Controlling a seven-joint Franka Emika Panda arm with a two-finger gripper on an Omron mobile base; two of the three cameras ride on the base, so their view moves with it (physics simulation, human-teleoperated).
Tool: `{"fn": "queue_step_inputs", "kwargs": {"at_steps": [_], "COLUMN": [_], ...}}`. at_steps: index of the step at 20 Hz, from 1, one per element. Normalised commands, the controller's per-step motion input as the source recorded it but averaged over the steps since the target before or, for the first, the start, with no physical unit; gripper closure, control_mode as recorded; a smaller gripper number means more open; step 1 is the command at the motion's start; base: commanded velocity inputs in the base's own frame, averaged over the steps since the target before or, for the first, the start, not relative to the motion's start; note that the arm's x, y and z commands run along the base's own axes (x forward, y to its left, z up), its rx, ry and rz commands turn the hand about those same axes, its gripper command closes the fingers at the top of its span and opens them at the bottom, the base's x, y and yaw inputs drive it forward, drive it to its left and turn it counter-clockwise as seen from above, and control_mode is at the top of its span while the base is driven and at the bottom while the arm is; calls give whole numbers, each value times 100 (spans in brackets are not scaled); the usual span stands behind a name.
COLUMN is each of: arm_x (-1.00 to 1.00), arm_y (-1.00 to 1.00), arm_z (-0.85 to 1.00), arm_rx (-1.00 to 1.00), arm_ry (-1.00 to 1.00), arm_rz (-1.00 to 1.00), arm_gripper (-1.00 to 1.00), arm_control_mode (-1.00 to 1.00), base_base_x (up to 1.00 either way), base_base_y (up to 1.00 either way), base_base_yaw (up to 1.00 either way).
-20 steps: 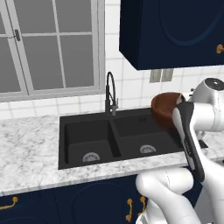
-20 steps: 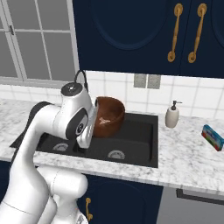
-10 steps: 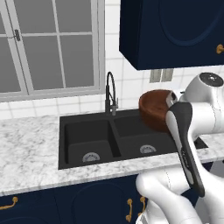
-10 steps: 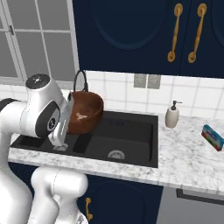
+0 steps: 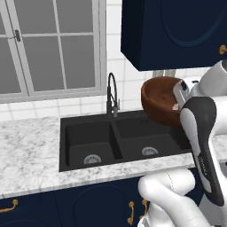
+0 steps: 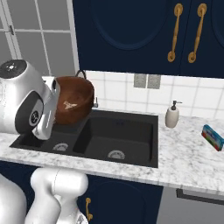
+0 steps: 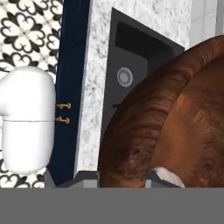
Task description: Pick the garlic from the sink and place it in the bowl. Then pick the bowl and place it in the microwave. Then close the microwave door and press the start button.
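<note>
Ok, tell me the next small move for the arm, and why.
Probably keep carrying the bowl level, away from the sink, toward the microwave. The hand grips the bowl's rim and holds it in the air above the basins, clear of the counter, with a pale lump, likely the garlic, inside; tipping could spill it.

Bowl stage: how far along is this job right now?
Likely done: both basins of the sink show no garlic, though the bowl's inside is unclear. In hand: the gripper holds the bowl raised above the sink. Left: microwave placement, door, start button.
</note>
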Motion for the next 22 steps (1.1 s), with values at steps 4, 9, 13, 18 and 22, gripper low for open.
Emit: {"fn": "queue_step_inputs", "kwargs": {"at_steps": [4,9,13,18,22], "arm_x": [-48,0,0,0,0], "arm_y": [37,0,0,0,0], "arm_z": [45,0,0,0,0], "arm_rx": [4,0,0,0,0], "arm_ry": [-7,0,0,0,0], "arm_rz": [1,0,0,0,0], "arm_gripper": [100,100,100,100,100], "arm_control_mode": [-100,100,100,100,100], "base_base_x": [0,-45,-6,0,0], "base_base_y": [0,57,78,23,13], "base_base_yaw": [0,30,73,94,97]}}
